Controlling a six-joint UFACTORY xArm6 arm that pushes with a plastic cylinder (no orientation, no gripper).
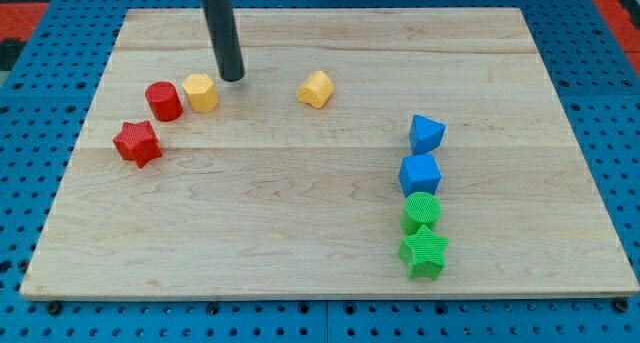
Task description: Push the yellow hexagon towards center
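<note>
The yellow hexagon [201,92] lies on the wooden board [300,213] at the upper left, close beside a red cylinder [163,101] on its left. My tip [232,78] rests on the board just to the upper right of the hexagon, a small gap away and not clearly touching it. A second yellow block [316,88], heart-like in shape, lies further to the right, near the top middle of the board.
A red star [137,143] lies below and left of the red cylinder. Down the right side stand a blue triangular block [427,134], a blue cube [420,173], a green cylinder [422,210] and a green star [424,251].
</note>
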